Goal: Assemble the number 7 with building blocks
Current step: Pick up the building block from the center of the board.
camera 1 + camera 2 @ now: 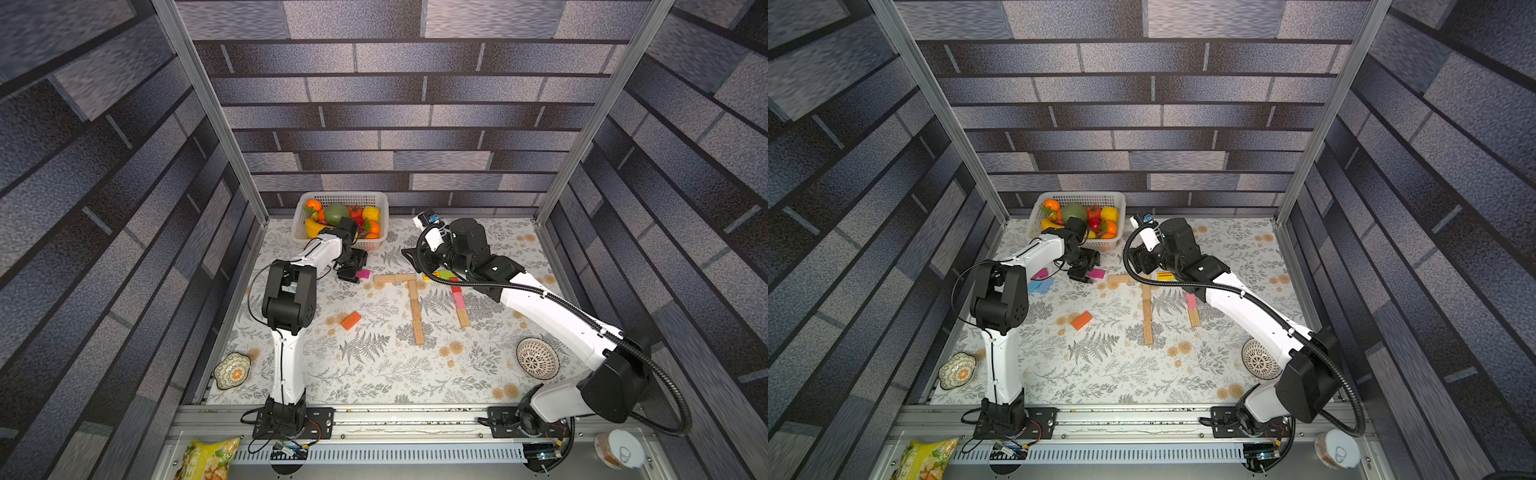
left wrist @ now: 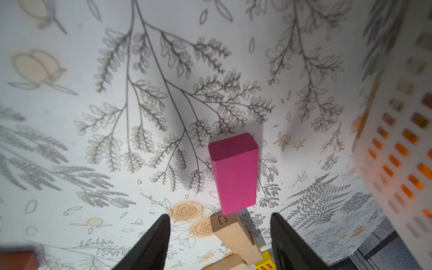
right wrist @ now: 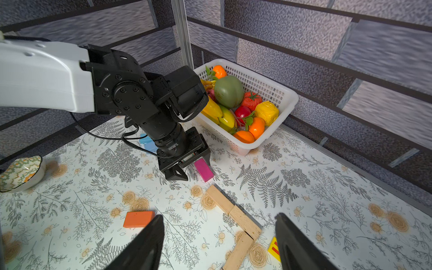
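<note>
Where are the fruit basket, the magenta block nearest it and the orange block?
fruit basket (image 1: 344, 194), in a top view, far rim.
magenta block (image 3: 203, 173), right wrist view, top face.
orange block (image 1: 351, 320), in a top view, top face.

A white plastic basket (image 1: 345, 193) stands at the far edge of the table, on a cloth (image 1: 374, 374) printed with grey ferns and tan flowers. It holds toy fruit (image 3: 228, 91): among them an orange (image 1: 313, 204), a banana (image 1: 312, 227) and a tomato (image 1: 355, 211). A small patterned dish (image 1: 232, 370) lies near the front left corner and a round bowl (image 1: 537, 358) near the front right. Beyond the front rail (image 1: 415, 415) lie a yellow snack bag (image 1: 208, 459) and a can (image 1: 621, 451).
</note>
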Controlling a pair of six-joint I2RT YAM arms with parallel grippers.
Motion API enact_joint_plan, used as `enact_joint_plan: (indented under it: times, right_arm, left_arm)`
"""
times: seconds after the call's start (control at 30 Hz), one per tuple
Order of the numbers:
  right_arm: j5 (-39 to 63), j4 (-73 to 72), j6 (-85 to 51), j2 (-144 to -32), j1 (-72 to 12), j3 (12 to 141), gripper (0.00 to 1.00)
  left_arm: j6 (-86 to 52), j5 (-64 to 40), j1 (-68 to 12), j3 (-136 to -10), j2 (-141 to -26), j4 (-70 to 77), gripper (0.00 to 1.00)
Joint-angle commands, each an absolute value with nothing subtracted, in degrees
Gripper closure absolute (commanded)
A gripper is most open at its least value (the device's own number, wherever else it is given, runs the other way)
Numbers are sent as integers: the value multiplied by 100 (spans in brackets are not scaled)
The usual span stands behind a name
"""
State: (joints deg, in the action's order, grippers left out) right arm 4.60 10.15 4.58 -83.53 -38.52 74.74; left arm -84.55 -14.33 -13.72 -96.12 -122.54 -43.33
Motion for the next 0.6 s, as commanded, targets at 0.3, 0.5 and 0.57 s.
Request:
enact_joint_plan:
  times: [0.3, 0.5, 0.57]
  right_arm:
    - [693, 752, 466, -7943, -3713, 7093, 24]
    - [764, 669, 422, -7889, -3687, 7027, 24]
    - [777, 634, 431, -7867, -3685, 6981, 24]
  left_arm:
    - [-8797, -980, -1363, -10141, -12824, -4876, 34]
    - [-8859, -929, -1366, -10274, -12997, -4998, 44]
    - [-8883, -916, -1361, -10274, -13013, -5031, 50]
